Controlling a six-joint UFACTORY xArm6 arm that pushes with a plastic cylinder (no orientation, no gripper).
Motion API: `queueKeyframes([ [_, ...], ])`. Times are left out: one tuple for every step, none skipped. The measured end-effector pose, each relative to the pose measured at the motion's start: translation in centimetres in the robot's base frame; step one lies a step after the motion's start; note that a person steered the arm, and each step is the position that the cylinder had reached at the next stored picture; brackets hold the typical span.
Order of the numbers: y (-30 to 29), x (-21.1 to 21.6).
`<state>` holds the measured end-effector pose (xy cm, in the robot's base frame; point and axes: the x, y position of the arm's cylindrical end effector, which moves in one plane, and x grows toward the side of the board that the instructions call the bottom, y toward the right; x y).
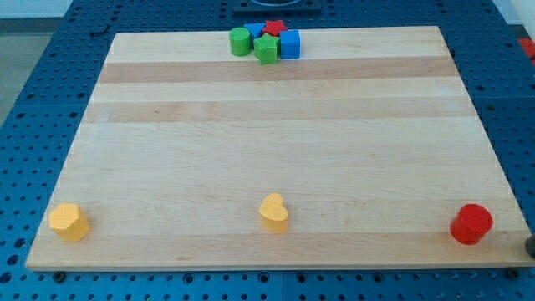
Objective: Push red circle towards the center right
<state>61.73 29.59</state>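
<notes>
- One red circle [471, 223] sits at the board's [276, 134] bottom-right corner in the view, so the push has not visibly begun; the whole trip up to the centre right is left.
- Possibly my tip [531, 244] is the dark sliver at the view's right edge, just beside the red circle and slightly below it; I cannot tell for sure.
- Jaws: this arm has none, only a rod, so nothing stands apart or together.
- Far from that sliver, two yellow blocks [274, 212] lie along the bottom, and a cluster of green, blue and red blocks [267, 42] sits at the top.
- Containers: none show.
</notes>
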Motion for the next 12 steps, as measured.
queueKeyframes([
  [-0.4, 0.0],
  [-3.2, 0.0],
  [-7.8, -0.4],
  [-11.8, -1.1],
  [-13.3, -1.7],
  [-12.3, -0.2],
  [-9.2, -0.4],
  [-8.2, -3.7],
  [-11.3, -7.0],
  [-12.8, -9.3],
  [-11.6, -8.1],
  [-8.6, -8.1],
])
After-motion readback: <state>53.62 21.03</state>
